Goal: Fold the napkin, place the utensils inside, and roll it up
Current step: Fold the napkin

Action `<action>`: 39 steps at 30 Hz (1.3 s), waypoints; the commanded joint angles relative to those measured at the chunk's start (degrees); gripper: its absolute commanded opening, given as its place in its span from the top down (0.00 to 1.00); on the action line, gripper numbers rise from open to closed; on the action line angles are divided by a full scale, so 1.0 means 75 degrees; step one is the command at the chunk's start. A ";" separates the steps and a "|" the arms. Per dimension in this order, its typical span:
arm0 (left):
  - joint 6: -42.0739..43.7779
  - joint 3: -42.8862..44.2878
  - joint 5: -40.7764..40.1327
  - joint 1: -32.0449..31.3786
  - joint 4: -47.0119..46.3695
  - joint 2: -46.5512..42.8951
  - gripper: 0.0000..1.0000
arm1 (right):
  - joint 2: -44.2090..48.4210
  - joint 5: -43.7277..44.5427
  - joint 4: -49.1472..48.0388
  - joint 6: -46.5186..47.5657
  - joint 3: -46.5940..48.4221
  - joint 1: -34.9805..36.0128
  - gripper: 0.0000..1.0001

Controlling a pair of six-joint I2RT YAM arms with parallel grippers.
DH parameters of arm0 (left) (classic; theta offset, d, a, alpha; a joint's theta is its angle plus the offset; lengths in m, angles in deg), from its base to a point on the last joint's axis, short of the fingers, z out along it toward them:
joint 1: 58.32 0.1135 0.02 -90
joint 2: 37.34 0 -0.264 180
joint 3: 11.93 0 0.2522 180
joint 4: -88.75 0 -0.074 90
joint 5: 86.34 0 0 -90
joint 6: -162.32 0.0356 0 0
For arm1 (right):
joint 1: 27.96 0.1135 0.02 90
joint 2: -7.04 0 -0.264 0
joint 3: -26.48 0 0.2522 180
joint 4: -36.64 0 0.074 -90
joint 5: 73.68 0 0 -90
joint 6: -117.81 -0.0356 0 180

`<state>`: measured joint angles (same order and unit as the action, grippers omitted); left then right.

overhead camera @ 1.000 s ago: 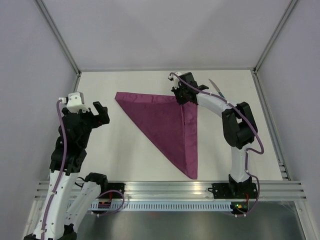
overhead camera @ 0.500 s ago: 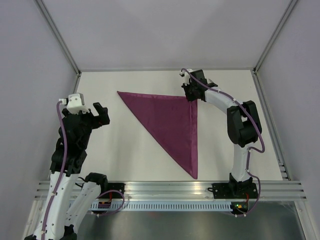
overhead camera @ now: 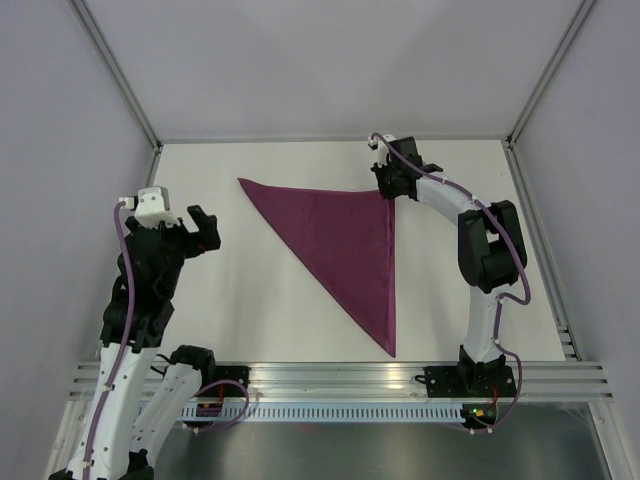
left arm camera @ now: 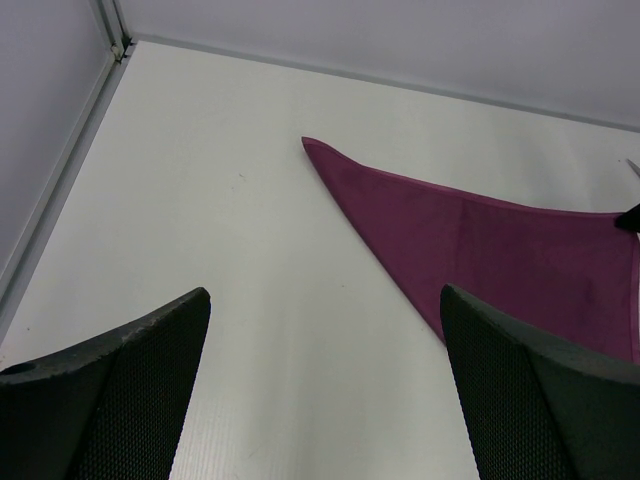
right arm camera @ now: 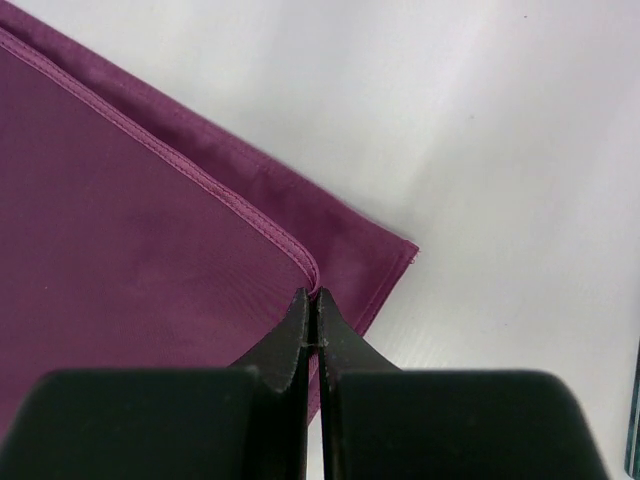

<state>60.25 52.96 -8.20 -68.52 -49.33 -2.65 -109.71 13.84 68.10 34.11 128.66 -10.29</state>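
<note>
Presently, the napkin [overhead camera: 345,238] is laid as a folded triangle at centre of the top view. The right gripper [right arm camera: 312,295] is pinched shut on its upper-right corner. The left gripper [left arm camera: 323,300] is held wide open and empty at left.

Woven cloth of the napkin [right arm camera: 130,230]: plum, fine-grained and faintly shiny, with a raised stitched hem that runs up to the tips of the right gripper [right arm camera: 312,300]. The fingers [right arm camera: 280,350] of that gripper are black, smooth and matt, apparently plastic. The fingers [left arm camera: 120,390] of the left gripper [left arm camera: 322,292] are black with a fine dimpled mesh texture. Between these parted jaws the table [left arm camera: 250,250] is white, smooth and softly reflective.
</note>
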 commanded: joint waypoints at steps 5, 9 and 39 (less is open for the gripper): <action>0.0180 -0.0044 0.0128 0.0035 -0.0251 -0.0033 0.00 | -0.0113 0.0214 -0.0215 0.0097 0.0011 -0.0153 1.00; 0.0180 -0.0044 0.0140 0.0035 -0.0263 -0.0033 0.00 | -0.0183 0.0202 -0.0226 0.0109 0.0023 -0.0212 0.99; 0.0204 -0.0044 0.0163 0.0035 -0.0239 0.0003 0.00 | -0.0769 0.0589 -0.0203 0.0261 0.0597 -0.0235 1.00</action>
<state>60.25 52.96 -7.80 -68.52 -49.33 -2.65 -114.80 16.61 67.55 35.42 130.54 -11.79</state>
